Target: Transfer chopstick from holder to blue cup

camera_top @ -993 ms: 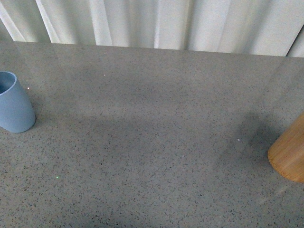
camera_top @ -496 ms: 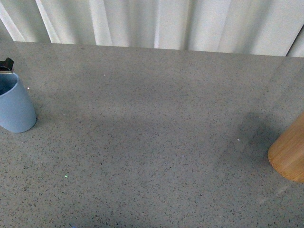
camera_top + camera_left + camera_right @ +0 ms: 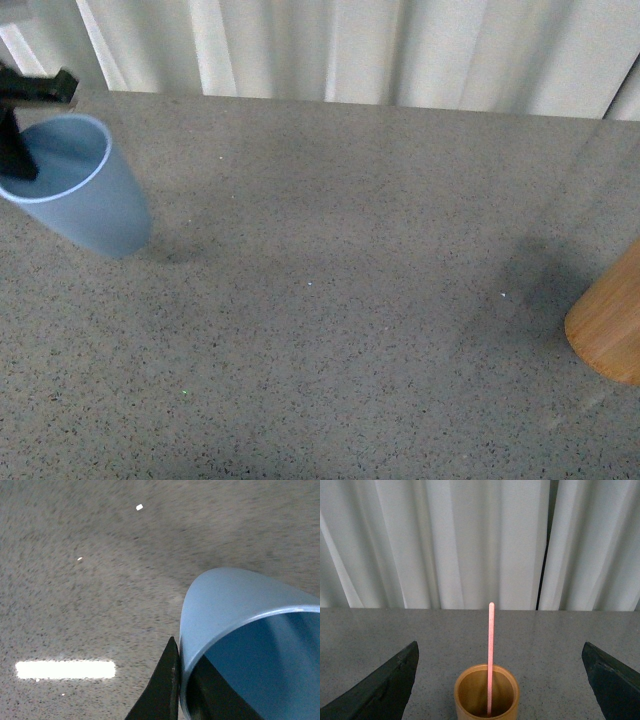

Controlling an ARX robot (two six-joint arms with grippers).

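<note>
The blue cup (image 3: 85, 190) hangs tilted above the grey table at the far left of the front view, its rim pinched by my left gripper (image 3: 18, 135), one finger inside the wall and one outside. The left wrist view shows the blue cup (image 3: 235, 605) close up with my left gripper (image 3: 181, 690) shut on its rim. The holder (image 3: 610, 325) stands at the right edge of the front view. In the right wrist view the holder (image 3: 486, 692) stands upright with one pink chopstick (image 3: 490, 655) in it, and my right gripper (image 3: 500, 685) is open wide around it, well apart.
The speckled grey table (image 3: 340, 300) stretches between cup and holder. White curtains (image 3: 350, 45) hang behind the table's far edge. A bright light reflection (image 3: 65, 669) lies on the table surface in the left wrist view.
The blue cup stood on the table at the left edge; my left gripper came in, shut on its rim, and has lifted it up and to the right, tilted. The holder has not moved.
</note>
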